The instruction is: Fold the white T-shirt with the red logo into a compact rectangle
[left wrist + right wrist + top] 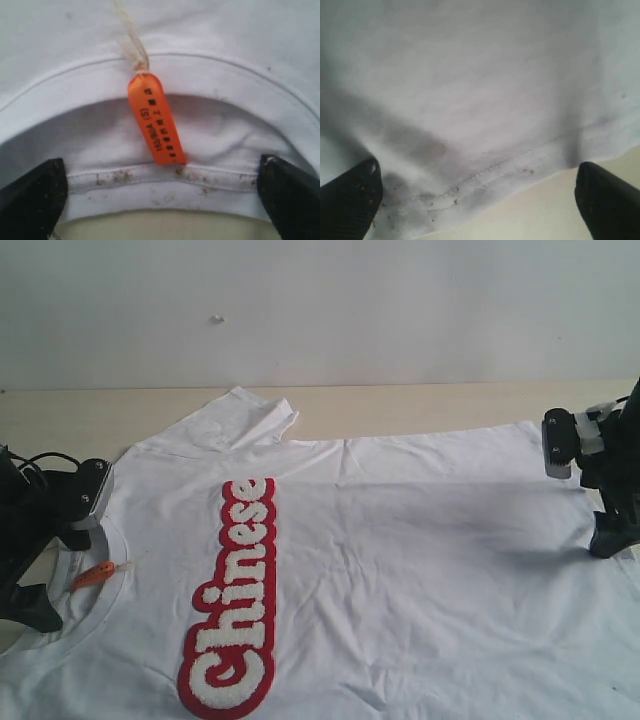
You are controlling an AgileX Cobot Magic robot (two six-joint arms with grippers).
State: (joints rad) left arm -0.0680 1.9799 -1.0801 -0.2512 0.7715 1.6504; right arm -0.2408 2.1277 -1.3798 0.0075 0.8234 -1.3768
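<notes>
Basically nothing was folded yet. The white T-shirt [400,540] lay flat on the counter [420,405], filling the lower frame, with the red logo [235,600] face up at lower left. The left gripper [160,197] sat at the collar [200,70] by the orange tag [155,120], jaws wide apart and holding nothing. The right gripper [477,200] hung over the hem [485,175] at the right edge, also apart. Every fold was left to do. No containers in view.

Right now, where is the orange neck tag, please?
The orange neck tag lies at the collar at the exterior view's left, beside the left gripper.
</notes>
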